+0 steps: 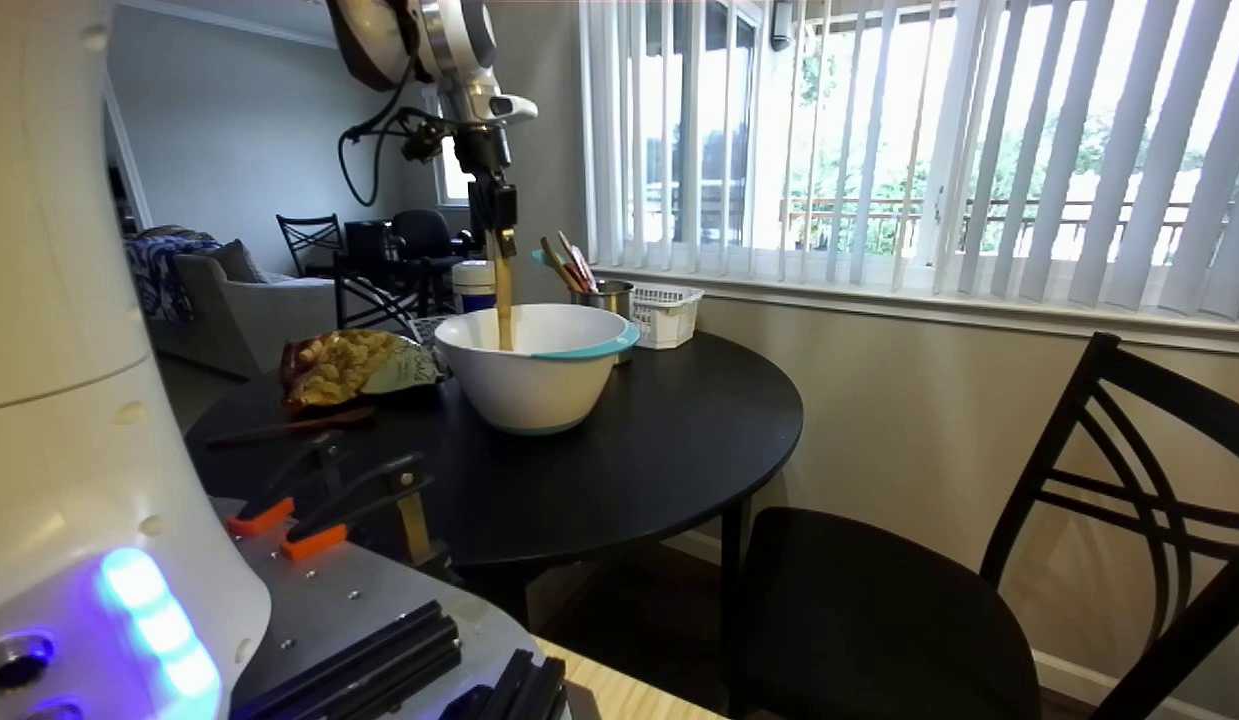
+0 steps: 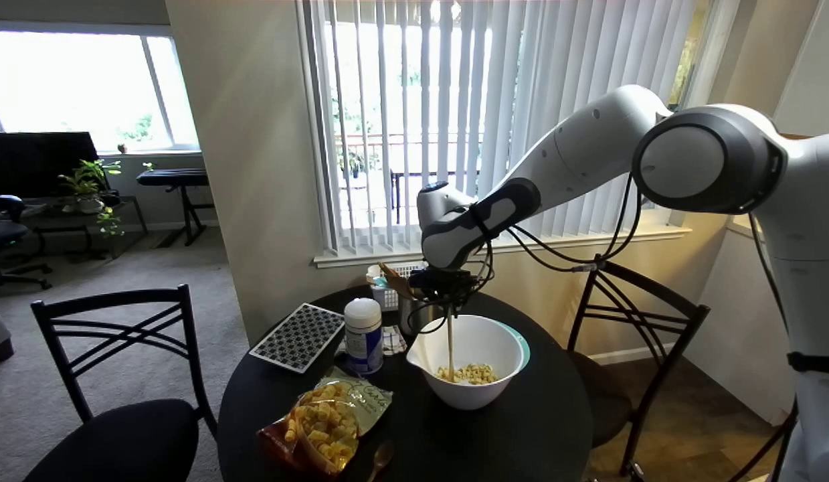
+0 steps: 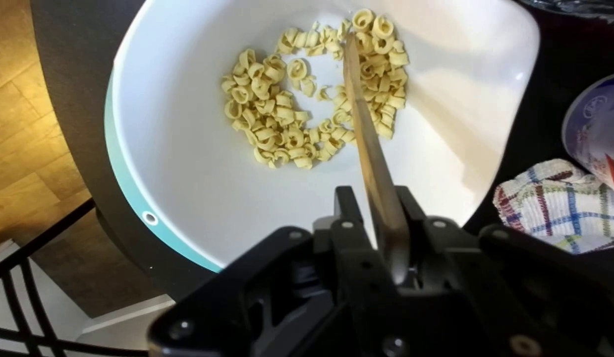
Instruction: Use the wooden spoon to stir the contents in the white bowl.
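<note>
The white bowl (image 1: 534,390) stands on the round black table; it also shows in an exterior view (image 2: 464,400) and in the wrist view (image 3: 188,163). Pale curled pasta (image 3: 277,119) lies in a broken ring on its floor; it also shows in an exterior view (image 2: 478,375). My gripper (image 3: 378,201) is above the bowl, opening around the upper handle of the wooden spoon (image 3: 363,129). The spoon stands nearly upright in both exterior views (image 1: 504,305) (image 2: 450,345). Its lower end reaches into the pasta at the ring's spout side.
A pasta bag (image 2: 327,428) and a dark wooden spoon (image 2: 382,458) lie beside the bowl. A canister (image 2: 363,335), a checked cloth (image 3: 564,208), a metal utensil pot (image 1: 611,297) and a white basket (image 1: 664,318) stand or lie close behind it. Chairs flank the table.
</note>
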Available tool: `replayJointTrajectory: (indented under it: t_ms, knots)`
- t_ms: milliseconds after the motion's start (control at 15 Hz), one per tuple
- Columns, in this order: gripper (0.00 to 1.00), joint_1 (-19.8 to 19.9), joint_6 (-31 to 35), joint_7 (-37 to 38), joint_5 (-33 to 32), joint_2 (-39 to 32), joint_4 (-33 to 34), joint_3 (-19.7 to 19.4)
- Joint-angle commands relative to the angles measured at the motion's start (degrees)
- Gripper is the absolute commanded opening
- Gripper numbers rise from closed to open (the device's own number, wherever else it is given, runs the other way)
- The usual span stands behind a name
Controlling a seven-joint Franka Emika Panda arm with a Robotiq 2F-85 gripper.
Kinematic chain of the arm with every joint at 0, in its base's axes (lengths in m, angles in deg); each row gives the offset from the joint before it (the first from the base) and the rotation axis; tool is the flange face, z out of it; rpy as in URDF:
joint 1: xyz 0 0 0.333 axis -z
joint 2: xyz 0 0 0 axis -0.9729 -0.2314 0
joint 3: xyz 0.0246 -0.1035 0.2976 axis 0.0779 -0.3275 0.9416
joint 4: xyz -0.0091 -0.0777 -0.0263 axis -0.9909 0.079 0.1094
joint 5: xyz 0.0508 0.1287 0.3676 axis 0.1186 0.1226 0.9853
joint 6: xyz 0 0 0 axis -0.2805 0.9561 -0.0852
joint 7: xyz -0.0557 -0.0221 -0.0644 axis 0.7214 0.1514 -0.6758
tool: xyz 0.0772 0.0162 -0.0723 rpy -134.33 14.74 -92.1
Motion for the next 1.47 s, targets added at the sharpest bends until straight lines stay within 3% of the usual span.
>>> replayJointTrajectory:
  t_ms: [0, 467, 1400]
  knots:
    - [0.55, 0.9, 1.1, 0.8, 0.8, 1.1, -3.8, -0.2]
    - [0.98, 1.3, 0.9, 0.9, 1.0, 1.2, -5.4, -0.3]
    - [1.00, 1.0, -0.1, 0.0, 0.0, -0.1, -3.8, -0.3]
